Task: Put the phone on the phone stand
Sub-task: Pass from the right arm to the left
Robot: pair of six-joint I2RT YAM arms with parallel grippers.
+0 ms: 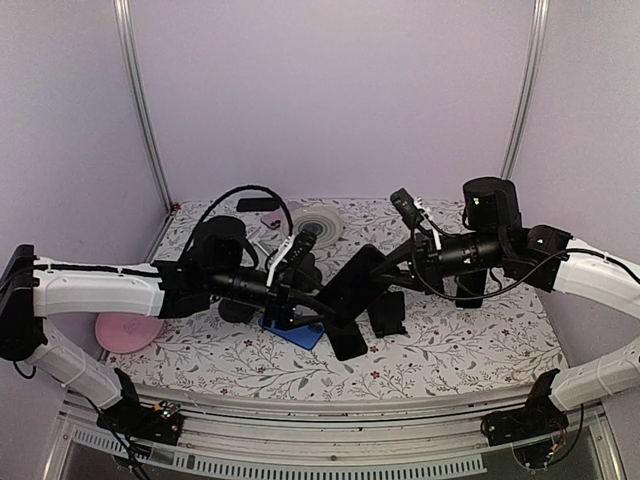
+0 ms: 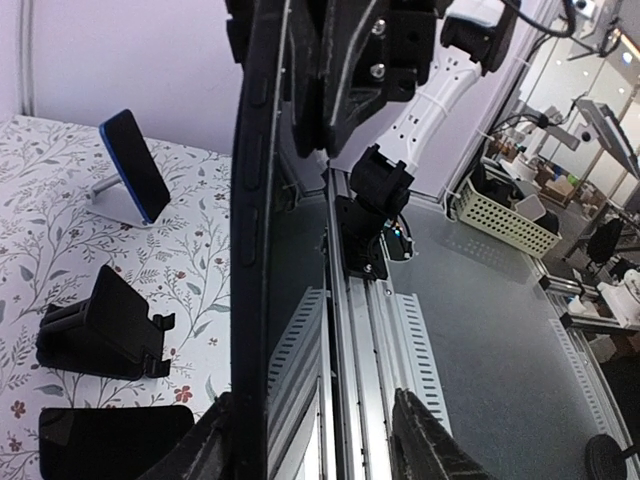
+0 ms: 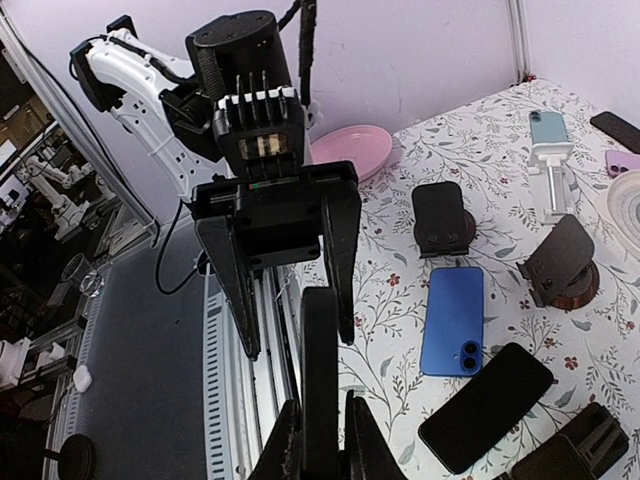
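1. Top external view: the floral table (image 1: pixel 450 350) carries everything, and both arms reach inward to meet above its middle. A bump between the two wrists is the broadest risk, because they are crowded nose to nose.
2. The black phone (image 1: pixel 352 285), the task's thing, hangs tilted in the air between the arms. It is not on any stand. If it fell, it would land on the clutter directly beneath.
3. That clutter includes a blue phone (image 1: pixel 295 333) and a second dark phone (image 1: pixel 350 345) lying flat. A drop could knock either of them or skid off them.
4. The empty black stand (image 1: pixel 388 315) sits just beside the dark phone and looks like the nearest place to set the phone down. Other stands show in the right wrist view, one of them white (image 3: pixel 548 150) and already holding a phone. Picking an occupied stand would fail the task.
5. The right gripper (image 3: pixel 320 430) is pressed together on the black phone's upper edge, holding it edge-on.
6. The left gripper (image 3: pixel 297 335) is spread, with one finger on each side of the phone's lower part. I see a gap on at least one side, so it has no grip yet.
7. I judge this to be a handover. If the right gripper lets go before the left is firmly clamped, the slick slab will slip. If the left fingers close off-centre, the phone could twist in the right's narrow pinch.
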